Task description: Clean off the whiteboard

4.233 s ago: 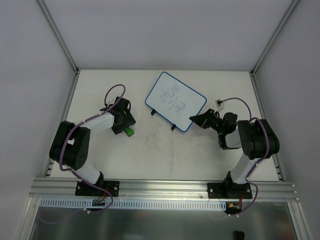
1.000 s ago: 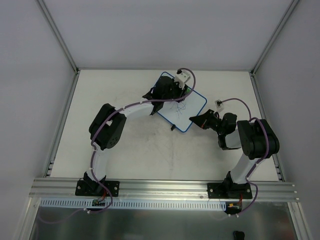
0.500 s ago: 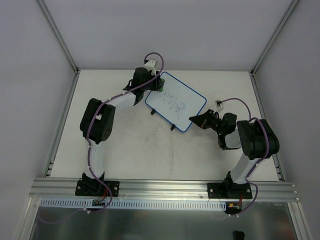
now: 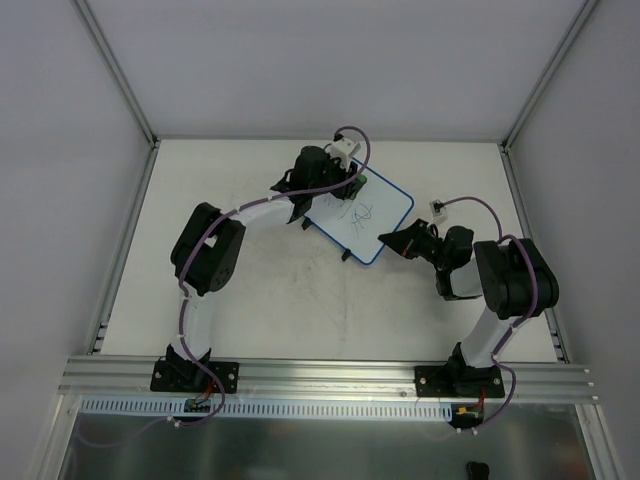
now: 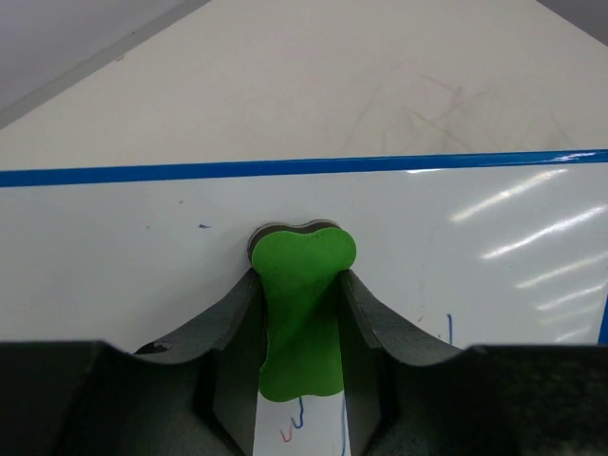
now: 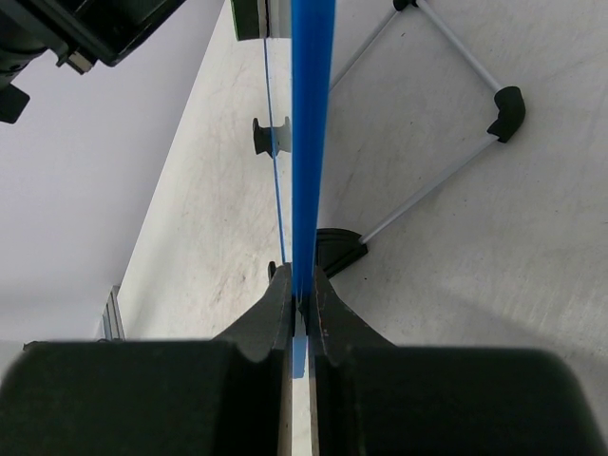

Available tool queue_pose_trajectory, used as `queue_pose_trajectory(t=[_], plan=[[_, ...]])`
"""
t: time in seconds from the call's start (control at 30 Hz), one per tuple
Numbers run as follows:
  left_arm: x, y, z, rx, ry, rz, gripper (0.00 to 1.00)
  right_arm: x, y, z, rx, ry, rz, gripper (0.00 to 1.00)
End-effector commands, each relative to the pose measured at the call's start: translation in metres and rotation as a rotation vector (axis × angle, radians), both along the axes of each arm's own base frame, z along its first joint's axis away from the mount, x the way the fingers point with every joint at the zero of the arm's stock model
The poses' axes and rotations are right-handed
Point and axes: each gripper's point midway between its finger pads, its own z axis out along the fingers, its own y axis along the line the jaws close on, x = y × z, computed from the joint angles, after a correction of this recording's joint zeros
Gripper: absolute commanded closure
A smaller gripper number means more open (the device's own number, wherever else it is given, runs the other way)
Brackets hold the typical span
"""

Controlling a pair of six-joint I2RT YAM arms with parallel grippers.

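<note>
The left tool (image 5: 301, 277) is squeezed shut on the green eraser (image 5: 296, 351) and presses it on the whiteboard (image 4: 383, 232), which stands at the back of the worktop (image 4: 250, 300). I think it should rub gently across the pen marks (image 4: 358, 212). The right tool (image 4: 400, 242) pinches the board's blue edge, holding it steady.
</note>
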Motion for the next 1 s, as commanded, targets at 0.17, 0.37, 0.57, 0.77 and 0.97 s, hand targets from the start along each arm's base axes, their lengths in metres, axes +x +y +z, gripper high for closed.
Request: queue_pose_trajectory(t=[0.17,0.37,0.57,0.77,0.97], plan=[[0.015,-0.01,-0.006,0.07,-0.024,0.021,1.0,0.009,0.004,0.053,-0.003,-0.302,0.018,1.0],[0.061,0.045,-0.015,-0.005,0.132,0.275,1.0,0.008,0.004,0.054,-0.004,-0.306,0.018,1.0],[0.061,0.06,-0.026,-0.001,0.154,0.305,1.0,0.009,0.004,0.052,-0.003,-0.301,0.02,1.0],[0.051,0.083,-0.035,-0.008,0.187,0.342,1.0,0.009,0.004,0.053,-0.003,-0.302,0.018,1.0],[0.017,0.06,-0.036,-0.014,0.196,0.172,1.0,0.009,0.004,0.052,-0.003,-0.298,0.02,1.0]])
